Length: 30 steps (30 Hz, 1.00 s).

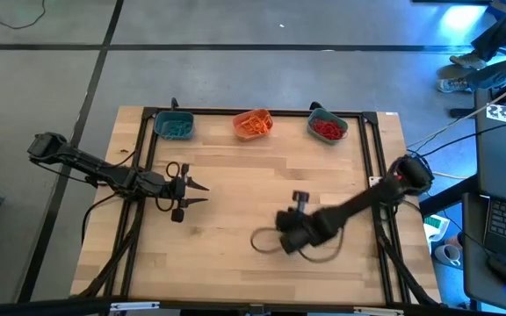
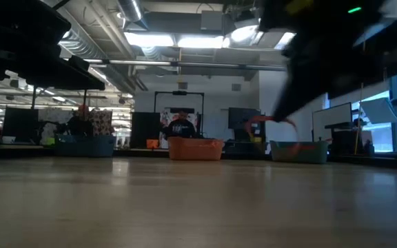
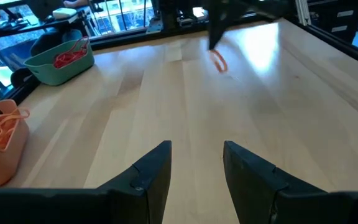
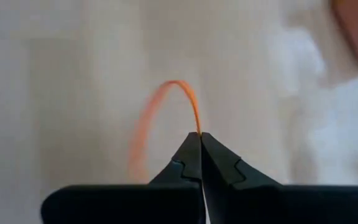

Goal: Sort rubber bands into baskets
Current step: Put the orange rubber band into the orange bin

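1. High view: three baskets stand in a row at the far edge of the table (image 1: 235,219): a teal basket with teal bands (image 1: 174,126) on the left, the orange basket (image 1: 253,124) in the middle, and a teal basket with red bands (image 1: 328,128) on the right. The right gripper (image 1: 300,198) is over the middle of the table, near its right side. The left gripper (image 1: 198,194) waits on the left with its fingers apart and nothing between them.
2. Low view: I count again three baskets, far away. One orange rubber band (image 2: 271,121) hangs in the air under the dark right arm, so I judge the step is carrying.
3. Left wrist view: the two fingers (image 3: 148,174) stand apart. One orange band hangs far off over the wood; I see two baskets here.
4. Right wrist view: the jaws are pressed together on the orange band, one loop only. The next move, I think, calls for bringing it over the orange basket and letting go there.
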Motion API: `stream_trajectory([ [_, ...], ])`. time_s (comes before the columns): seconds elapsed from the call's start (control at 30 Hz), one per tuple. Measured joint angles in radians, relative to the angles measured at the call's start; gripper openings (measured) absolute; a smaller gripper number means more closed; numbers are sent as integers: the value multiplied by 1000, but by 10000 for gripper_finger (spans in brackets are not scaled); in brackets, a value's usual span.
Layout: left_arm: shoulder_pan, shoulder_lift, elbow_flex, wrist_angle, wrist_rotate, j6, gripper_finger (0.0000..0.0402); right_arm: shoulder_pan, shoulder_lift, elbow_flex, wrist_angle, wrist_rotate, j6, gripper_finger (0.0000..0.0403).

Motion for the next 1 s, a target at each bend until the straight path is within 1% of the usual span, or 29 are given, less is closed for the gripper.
stream_trajectory([
  [0.17,0,0,0,4,-6,5,143,-225,-1,3,43,14,-228,1],
  [0.3,0,0,0,21,-8,6,143,-416,-1,3,186,16,-420,1],
  [0.47,0,0,0,63,-9,32,143,-627,-2,3,440,-48,-634,1],
  [0.57,0,0,0,76,-24,41,143,-738,-2,3,585,-133,-703,1],
  [0.63,0,0,0,79,-32,47,143,-803,-2,3,670,-210,-715,1],
  [0.7,0,0,0,79,-39,46,143,-859,4,4,753,-288,-693,1],
  [0.8,0,0,0,98,-40,-18,143,-934,11,4,812,-407,-651,1],
  [0.9,0,0,1,104,-41,-53,143,-986,25,3,856,-481,-602,1],
  [1.0,0,0,1,98,-41,-44,143,-1010,51,6,924,-505,-527,1],
])
